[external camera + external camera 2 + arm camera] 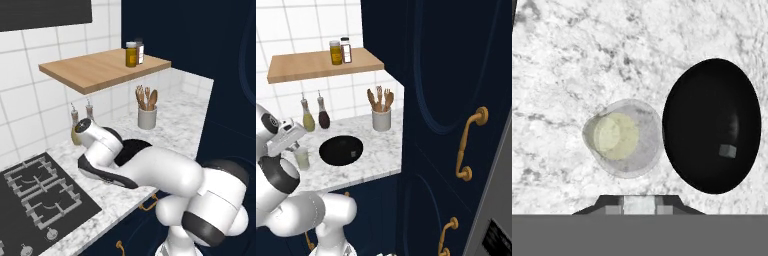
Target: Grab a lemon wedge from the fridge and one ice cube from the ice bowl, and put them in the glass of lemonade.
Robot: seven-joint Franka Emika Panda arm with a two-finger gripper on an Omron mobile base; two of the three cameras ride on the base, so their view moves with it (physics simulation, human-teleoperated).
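Glass of lemonade (623, 138) upright; gripper (639, 204) jaws seemingly near-closed.

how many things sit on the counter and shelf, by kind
glass of lemonade: 1
black bowl: 1
ice cube: 1
sauce bottles: 2
utensil crock: 1
shelf jars: 2
total: 8

- I see a white-tiled wall (30, 75) behind a marble counter (175, 125).
- A wooden shelf (100, 70) hangs above it.
- Navy cabinets (446, 100) with brass handles (468, 145) stand right.
- A black hob (37, 195) sits near left.
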